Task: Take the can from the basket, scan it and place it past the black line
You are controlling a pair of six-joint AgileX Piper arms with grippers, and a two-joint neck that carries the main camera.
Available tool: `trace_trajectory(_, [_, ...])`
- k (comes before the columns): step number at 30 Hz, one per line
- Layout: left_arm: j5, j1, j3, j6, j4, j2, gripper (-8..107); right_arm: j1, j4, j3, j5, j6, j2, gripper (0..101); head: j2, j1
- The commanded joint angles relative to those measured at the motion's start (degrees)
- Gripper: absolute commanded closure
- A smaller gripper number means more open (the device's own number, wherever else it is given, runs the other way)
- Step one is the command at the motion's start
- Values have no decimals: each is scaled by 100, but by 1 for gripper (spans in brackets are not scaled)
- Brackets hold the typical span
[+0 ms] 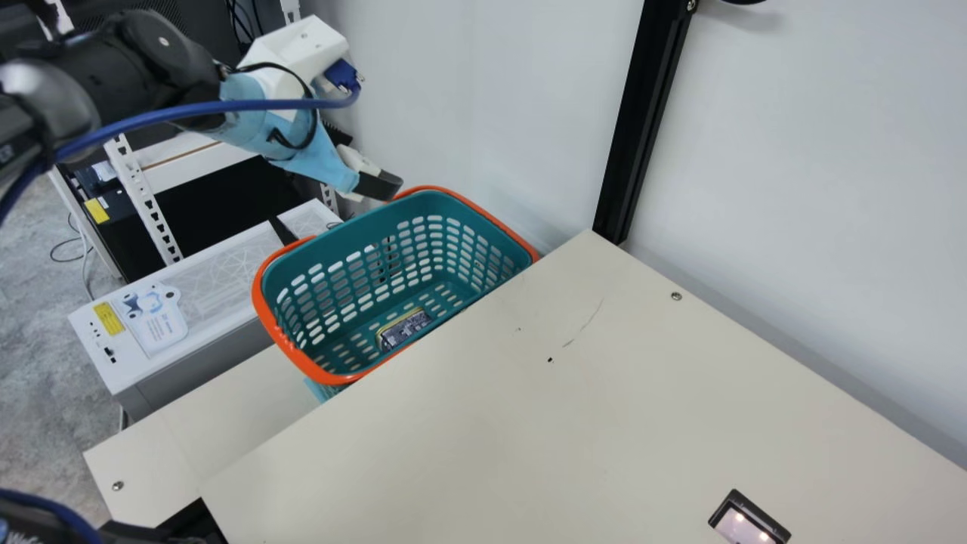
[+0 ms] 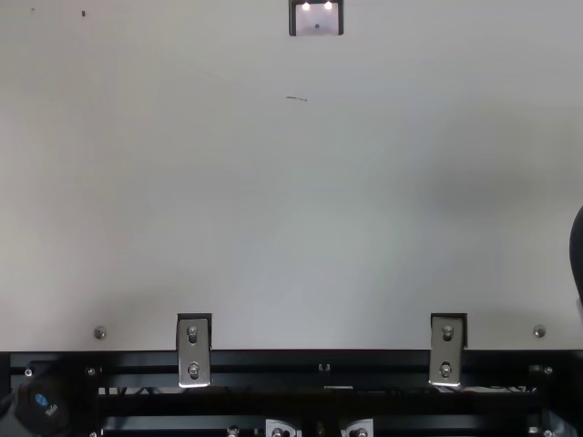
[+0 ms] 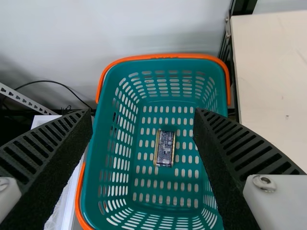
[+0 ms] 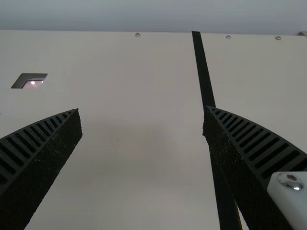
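Over the basket's far left rim in the main view hangs my left gripper (image 1: 380, 186), holding nothing. Its own wrist view shows the left gripper (image 3: 144, 114) with its fingers wide apart above the basket (image 3: 153, 57). The can (image 1: 406, 329) lies on its side on the bottom of the teal, orange-rimmed basket (image 1: 261, 298); in the left wrist view the can (image 3: 165, 148) is well below the fingertips. My right gripper (image 4: 142, 111) is open and empty above the table, its one finger overlapping the black line (image 4: 203, 72). The scanner (image 1: 744, 521) is set in the table.
The basket stands against the edge of the cream table (image 1: 483, 423), near the wall (image 1: 491, 91). A white device (image 1: 219, 302) is left of it. A black post (image 1: 642, 121) rises at the table's far corner. Metal brackets (image 2: 194, 350) sit along the table's edge in the top view.
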Motion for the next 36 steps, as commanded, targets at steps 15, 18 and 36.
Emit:
trace_trajectory(15, [-207,-504,-308,-798,1060,1452,9,0,0,0,0,0,0,0,182,-213])
trace_trajectory(18, [-282,-561,-274,-873,1171,1663,9,0,0,0,0,0,0,0,182,-213])
trace_trajectory(36, [-966,-561,-318,-882,1514,2939,9,0,0,0,0,0,0,0,182,-213])
